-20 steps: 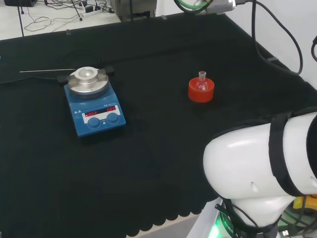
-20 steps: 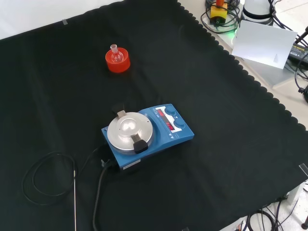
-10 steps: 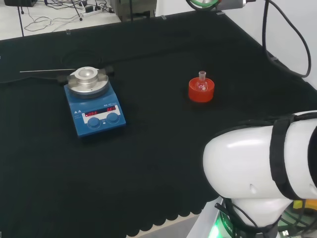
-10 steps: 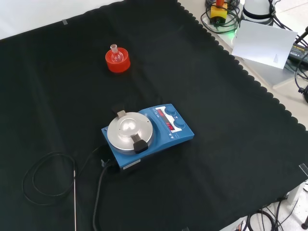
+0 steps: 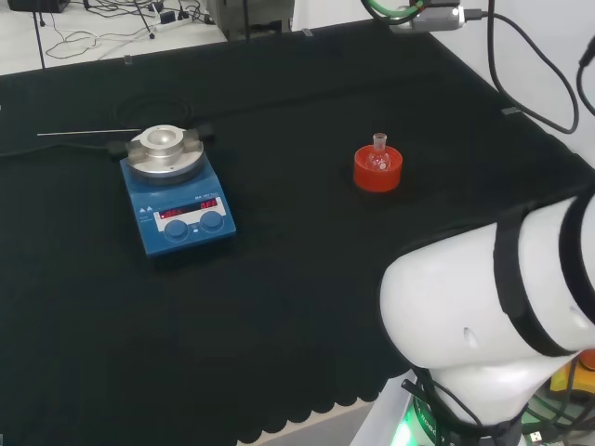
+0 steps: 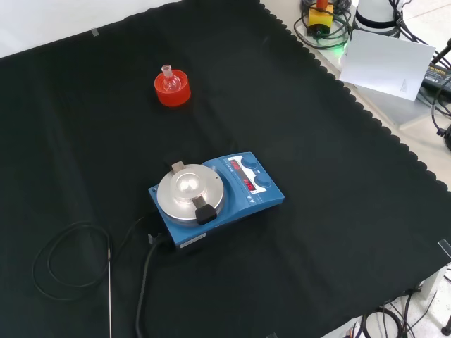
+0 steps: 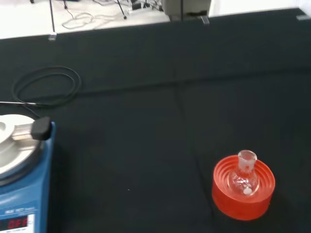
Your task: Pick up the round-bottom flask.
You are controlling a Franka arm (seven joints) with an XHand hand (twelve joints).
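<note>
In the head view, at the far left, a thin metal probe is lying on the black cloth, its black cable looping away from it in the front view. Just right of the probe, a blue hotplate stirrer is sitting flat on the cloth with its round silver top plate facing up (red digits are glowing on its front panel). Further right, well apart from the stirrer, the round-bottom flask is standing upright in a red ribbed stand, its short clear neck pointing up. The arm's white link is bulking large at the lower right of that view.

In the front view the flask and its stand are sitting toward the upper left, with the stirrer nearer the middle.

The wrist view is looking across the cloth at the flask in its stand, with the stirrer's edge off to one side. Whether the hand's fingers are apart or together, I cannot tell.
</note>
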